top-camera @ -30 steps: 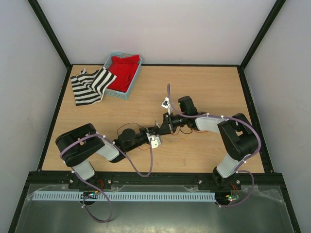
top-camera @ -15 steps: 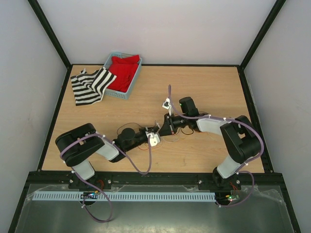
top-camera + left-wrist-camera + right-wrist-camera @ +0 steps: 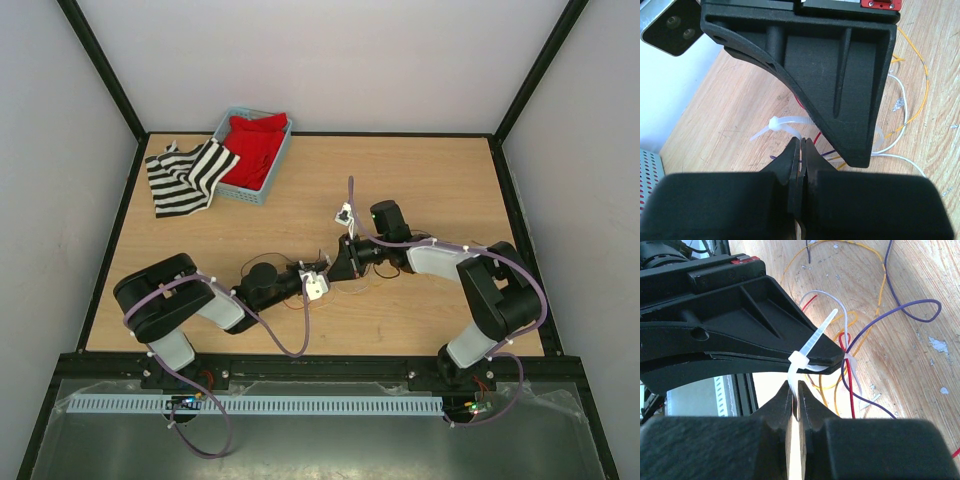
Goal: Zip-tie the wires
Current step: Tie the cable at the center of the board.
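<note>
Seen from above, the left gripper (image 3: 322,276) and right gripper (image 3: 340,268) meet tip to tip at the middle of the worktop (image 3: 430,180), with the wires (image 3: 292,301) strewn around them.

In the left wrist view, the left gripper (image 3: 801,150) is pressed together where the zip tie (image 3: 782,123) runs in; what it pinches I cannot tell.

In the right wrist view, the right gripper (image 3: 794,392) stands narrow, with the tie's tail between its tips. The tie loops round the bunched wires (image 3: 849,352).
</note>
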Controlling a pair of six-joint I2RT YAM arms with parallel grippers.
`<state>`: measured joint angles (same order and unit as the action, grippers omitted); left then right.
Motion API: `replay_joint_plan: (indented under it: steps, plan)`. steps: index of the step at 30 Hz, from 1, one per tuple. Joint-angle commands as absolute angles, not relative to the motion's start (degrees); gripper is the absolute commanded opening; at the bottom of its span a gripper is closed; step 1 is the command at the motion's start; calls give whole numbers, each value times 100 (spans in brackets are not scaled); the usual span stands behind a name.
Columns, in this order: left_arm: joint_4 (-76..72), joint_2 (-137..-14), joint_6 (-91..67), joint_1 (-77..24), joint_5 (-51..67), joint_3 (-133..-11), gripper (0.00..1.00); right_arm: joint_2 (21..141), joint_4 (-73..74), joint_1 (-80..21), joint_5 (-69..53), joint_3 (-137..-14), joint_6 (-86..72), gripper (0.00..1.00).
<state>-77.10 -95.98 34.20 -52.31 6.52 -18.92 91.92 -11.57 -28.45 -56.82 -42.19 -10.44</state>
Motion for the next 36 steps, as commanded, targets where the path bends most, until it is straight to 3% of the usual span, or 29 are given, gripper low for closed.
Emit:
replay_joint_plan:
  steps: [1,36]
  plan:
    - [-7884,-9490,3340,-5223,826,-1979,0,9063,-1055,-2796,-5710,-4200,-919,16]
    - [-7884,-9572,3136,-5153,937,-1982,0,8613,-359,-2804,-4934,-4264,-341,41]
